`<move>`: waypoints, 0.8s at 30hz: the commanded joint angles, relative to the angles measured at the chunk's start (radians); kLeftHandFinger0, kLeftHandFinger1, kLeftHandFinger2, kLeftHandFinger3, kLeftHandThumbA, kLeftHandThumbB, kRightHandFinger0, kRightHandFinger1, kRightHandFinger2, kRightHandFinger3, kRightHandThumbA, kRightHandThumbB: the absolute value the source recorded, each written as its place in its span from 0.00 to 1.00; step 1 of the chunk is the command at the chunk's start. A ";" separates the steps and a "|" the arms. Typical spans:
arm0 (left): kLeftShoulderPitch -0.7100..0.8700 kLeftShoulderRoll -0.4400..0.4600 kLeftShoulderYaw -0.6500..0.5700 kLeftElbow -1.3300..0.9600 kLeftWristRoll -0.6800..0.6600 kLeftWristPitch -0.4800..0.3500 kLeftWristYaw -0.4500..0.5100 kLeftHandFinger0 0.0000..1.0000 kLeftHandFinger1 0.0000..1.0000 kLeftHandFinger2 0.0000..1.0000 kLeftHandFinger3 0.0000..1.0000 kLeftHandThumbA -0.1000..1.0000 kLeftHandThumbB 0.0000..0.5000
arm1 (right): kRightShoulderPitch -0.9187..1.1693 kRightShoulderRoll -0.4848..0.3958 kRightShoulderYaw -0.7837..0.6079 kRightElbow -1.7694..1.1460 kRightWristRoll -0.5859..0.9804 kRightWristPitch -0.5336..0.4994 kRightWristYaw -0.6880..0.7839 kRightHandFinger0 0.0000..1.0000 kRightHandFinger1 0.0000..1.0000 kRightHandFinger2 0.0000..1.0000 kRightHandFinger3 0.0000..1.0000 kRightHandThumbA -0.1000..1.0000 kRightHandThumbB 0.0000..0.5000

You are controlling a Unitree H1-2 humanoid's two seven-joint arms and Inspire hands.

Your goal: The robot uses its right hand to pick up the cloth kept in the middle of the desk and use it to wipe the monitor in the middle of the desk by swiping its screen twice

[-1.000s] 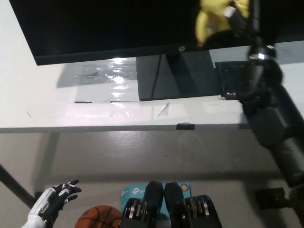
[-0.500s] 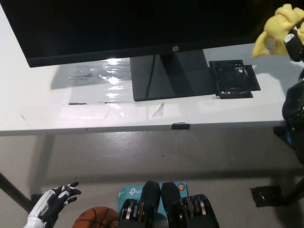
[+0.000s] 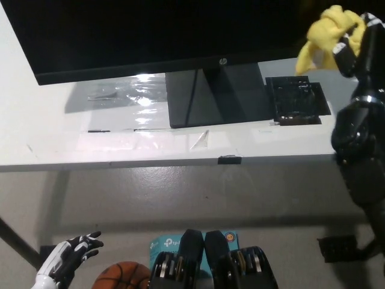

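Note:
The dark monitor (image 3: 150, 30) fills the top of the head view, its stand (image 3: 207, 96) resting on the white desk (image 3: 90, 138). A yellow cloth (image 3: 328, 36) is bunched in my black right hand (image 3: 355, 36) at the upper right, in front of the screen's right end. My right arm rises from the bottom right. My white left hand (image 3: 66, 259) hangs at the lower left below the desk edge, fingers apart and holding nothing.
A black patch (image 3: 299, 99) lies on the desk right of the stand. Crinkled clear plastic (image 3: 120, 93) lies to the stand's left. Below the desk on the floor are a basketball (image 3: 123, 276) and a teal box (image 3: 165, 244).
My right hand swung the cloth from the screen out to the far right, then back left toward the screen's right end. The camera shifted early on. The left hand stayed put.

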 commanded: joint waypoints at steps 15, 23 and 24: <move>-0.016 0.020 -0.018 -0.030 0.005 -0.026 -0.017 0.97 0.87 0.89 1.00 0.66 0.32 | -0.320 0.112 0.129 0.089 -0.047 0.056 0.029 0.00 0.00 0.31 0.04 0.00 0.40; -0.026 0.029 -0.033 -0.037 0.013 -0.011 -0.017 0.98 0.91 0.97 1.00 0.67 0.26 | -0.362 0.204 0.179 0.133 -0.060 0.062 0.002 0.00 0.00 0.19 0.02 0.00 0.32; -0.028 0.030 -0.036 -0.038 0.014 -0.010 -0.017 0.98 0.91 0.97 1.00 0.67 0.26 | -0.364 0.211 0.181 0.136 -0.058 0.059 -0.005 0.00 0.00 0.19 0.00 0.00 0.32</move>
